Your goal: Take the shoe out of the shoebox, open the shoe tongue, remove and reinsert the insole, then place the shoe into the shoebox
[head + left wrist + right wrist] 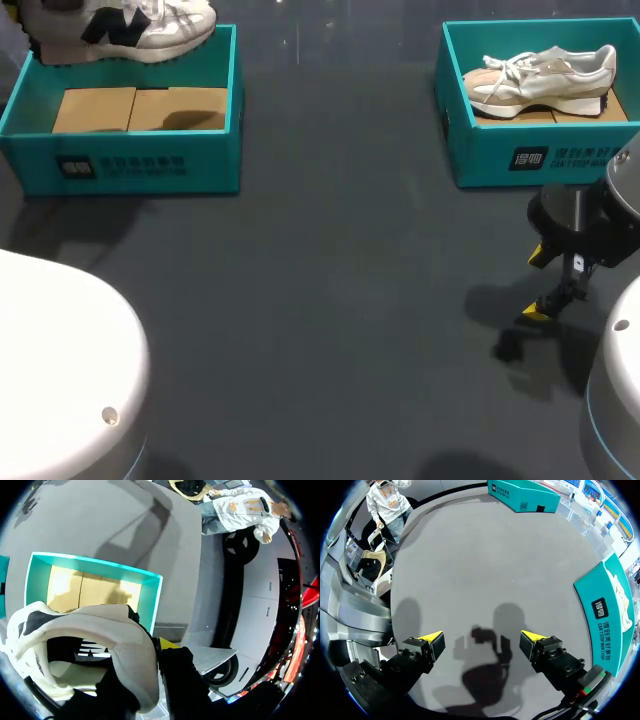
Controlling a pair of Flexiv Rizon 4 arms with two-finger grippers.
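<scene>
Step in hand: taking the shoe out. Left gripper (151,649) is clamped on the heel collar of the shoe (140,25), which is held above the far side of the left box (130,160). Right gripper (482,639) hangs spread and empty over the table (320,300). Next move, as judged: set the shoe on the table between the arms, steady enough for the tongue to be opened.

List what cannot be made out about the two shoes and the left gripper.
- Lifted shoe: head view, its upper part is cut off by the edge.
- Left gripper: left wrist view, mostly behind that shoe; its hold cannot be told.
- Boxed shoe: head view, insole hidden under tongue and laces.
</scene>
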